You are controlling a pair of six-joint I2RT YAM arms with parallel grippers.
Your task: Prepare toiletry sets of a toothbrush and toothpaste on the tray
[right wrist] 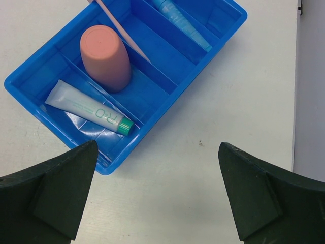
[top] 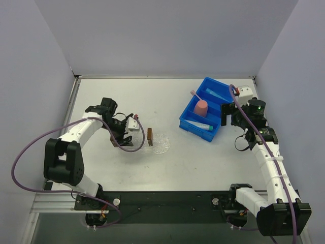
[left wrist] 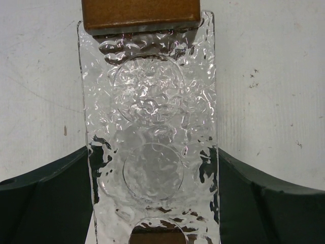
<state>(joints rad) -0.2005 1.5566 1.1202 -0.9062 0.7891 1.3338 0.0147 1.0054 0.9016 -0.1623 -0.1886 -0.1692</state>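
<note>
Left gripper: jaws spread wide with the tray running lengthwise between them, its long edges right at the inner faces (can't tell if they pinch it). The tray's far end meets a brown block. Right gripper: released and holding nothing, over bare table just beside the blue bin. In the bin are the whitish toothpaste, the light blue toothpaste, the toothbrush and a pink cup.
</note>
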